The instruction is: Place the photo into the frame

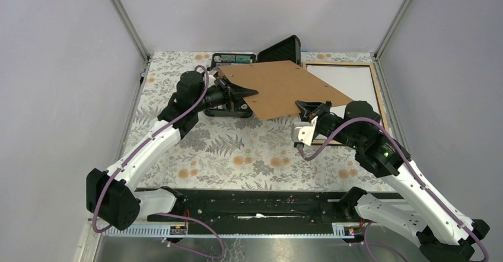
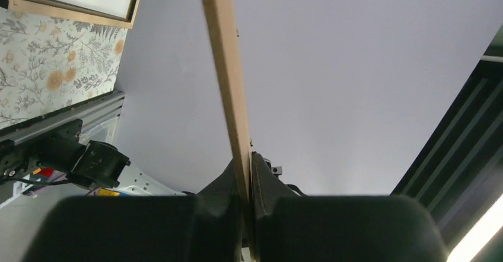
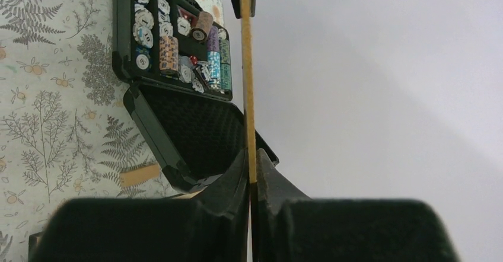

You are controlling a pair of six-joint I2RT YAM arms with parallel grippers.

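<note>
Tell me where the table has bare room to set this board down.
Free: the floral tablecloth in the near middle, between the left arm, right arm and base rail. Crowded: the far edge, with the open poker chip case left, frame right, and backing board held above them.

Shows matt brown fibreboard in the backing board [image 1: 279,87]; pale bare wood round the frame [image 2: 71,11]; dull black lining, possibly foam, inside the case [image 3: 190,131].

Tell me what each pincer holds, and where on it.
Both hold the board, clamped across its thin edge: the left pincer on its left edge, the right pincer on its near edge.
</note>
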